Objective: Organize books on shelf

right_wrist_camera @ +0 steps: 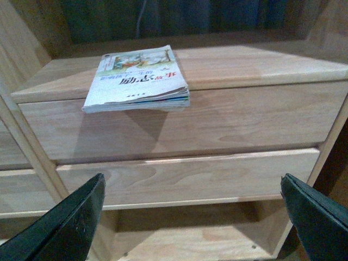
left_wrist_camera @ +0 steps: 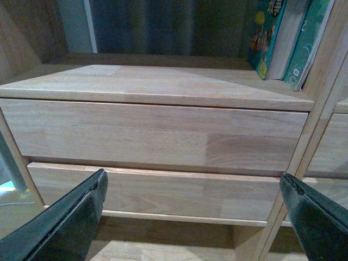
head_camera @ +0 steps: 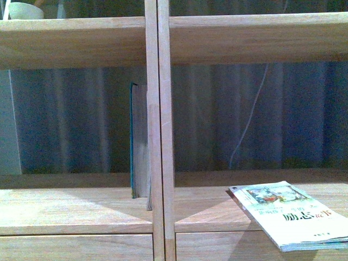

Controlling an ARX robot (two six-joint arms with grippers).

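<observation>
Two compartments of the shelf (head_camera: 250, 38) fill our front view: the teal book (head_camera: 139, 141) stands upright against the divider (head_camera: 161, 136), the white paperback (head_camera: 293, 215) lies flat at 4 o'clock from it, overhanging the ledge (head_camera: 206, 209). Only the wrist views show our left gripper (left_wrist_camera: 193, 178) and right gripper (right_wrist_camera: 191, 180), both wide open, empty, well short of the books.

The white paperback (right_wrist_camera: 138, 76), lying flat over the front edge of the shelf board, carries large dark Chinese characters on its cover. "励志" reads clearly among them. The smaller line above is too fine to read. The teal book (left_wrist_camera: 266, 38) shows yellow lettering, cut off and unreadable. A neighbouring green cover (left_wrist_camera: 314, 32) bears a small white label (left_wrist_camera: 297, 72), which is illegible.
</observation>
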